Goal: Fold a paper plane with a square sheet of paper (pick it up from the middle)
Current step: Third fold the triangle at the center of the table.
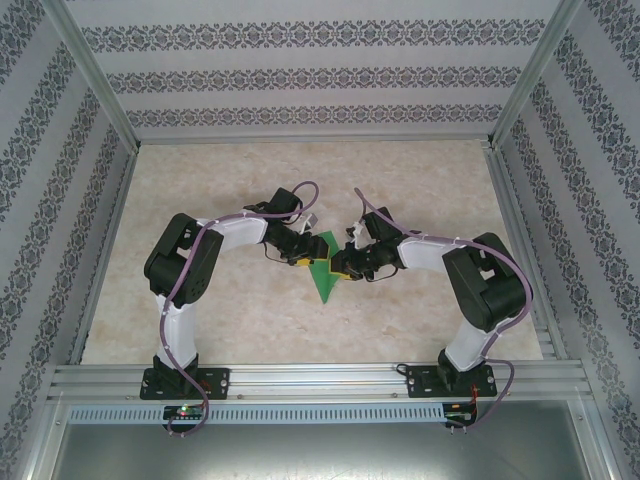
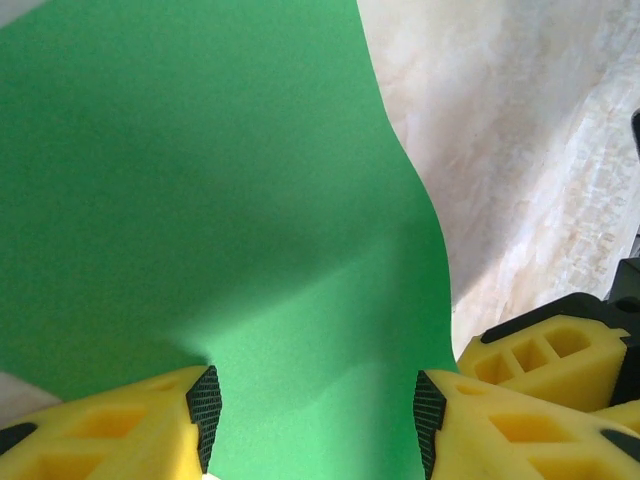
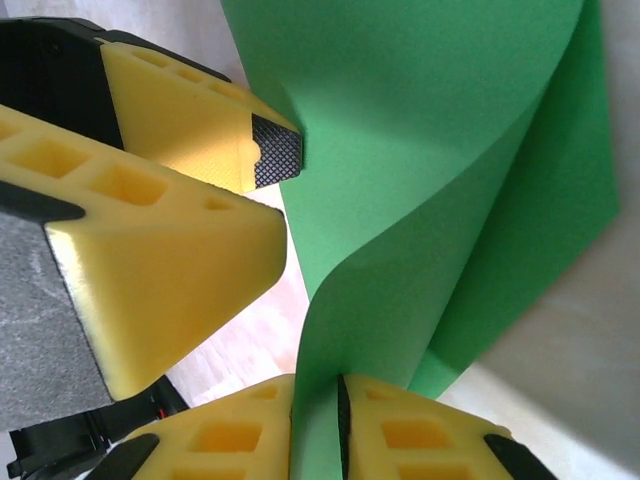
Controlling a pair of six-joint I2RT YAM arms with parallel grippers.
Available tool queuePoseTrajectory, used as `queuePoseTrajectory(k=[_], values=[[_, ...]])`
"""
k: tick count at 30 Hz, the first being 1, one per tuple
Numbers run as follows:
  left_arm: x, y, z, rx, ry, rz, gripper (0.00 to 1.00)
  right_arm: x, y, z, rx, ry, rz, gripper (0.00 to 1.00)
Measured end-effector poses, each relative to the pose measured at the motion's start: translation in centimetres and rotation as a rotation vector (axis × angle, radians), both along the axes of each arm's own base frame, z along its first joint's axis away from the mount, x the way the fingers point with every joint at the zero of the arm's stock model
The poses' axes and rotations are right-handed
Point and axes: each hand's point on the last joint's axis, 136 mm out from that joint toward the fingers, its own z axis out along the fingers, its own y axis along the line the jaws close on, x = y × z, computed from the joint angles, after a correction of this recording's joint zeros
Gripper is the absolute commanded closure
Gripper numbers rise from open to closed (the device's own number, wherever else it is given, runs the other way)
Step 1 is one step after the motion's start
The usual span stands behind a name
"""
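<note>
Pointing toward the bases, green paper (image 1: 325, 283) sits loose in right pincer (image 3: 318, 388); left pincer (image 2: 317, 418) gapes.

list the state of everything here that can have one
green sheet of paper, bent over on itself in a loose curve, not pressed flat
right gripper, jaws slightly open around the paper
left gripper, jaws open, paper passing between them
</note>
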Motion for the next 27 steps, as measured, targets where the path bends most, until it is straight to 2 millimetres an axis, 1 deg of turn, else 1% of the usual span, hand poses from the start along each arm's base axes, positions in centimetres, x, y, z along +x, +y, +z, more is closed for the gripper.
queuePoseTrajectory(k=[2,6,12,16,19,22,24,27], values=[[0.0,0.0,0.0,-0.001,0.000,-0.002,0.43,0.0,0.0,0.2,0.002,-0.001,-0.002,0.73],[0.0,0.0,0.0,-0.001,0.000,-0.003,0.43,-0.1,0.0,1.1,0.008,-0.016,0.000,0.69],[0.0,0.0,0.1,-0.001,-0.002,-0.007,0.43,-0.5,-0.9,3.1,0.016,-0.055,-0.002,0.68],[-0.1,0.0,0.0,0.001,-0.001,-0.009,0.42,-1.1,-1.8,3.2,0.006,-0.053,-0.011,0.68],[-0.1,0.0,0.0,0.002,-0.002,-0.013,0.43,-1.6,-2.1,2.9,-0.007,-0.040,-0.007,0.70],[-0.1,0.0,0.1,0.003,-0.001,-0.013,0.42,-1.8,-2.2,2.8,-0.011,-0.035,-0.003,0.75],[-0.1,0.0,0.0,0.004,0.000,-0.013,0.43,-1.8,-2.2,2.8,-0.012,-0.036,-0.001,0.81],[-0.1,0.0,0.0,0.004,0.001,-0.014,0.43,-1.9,-2.2,2.7,-0.013,-0.033,0.000,0.87]])
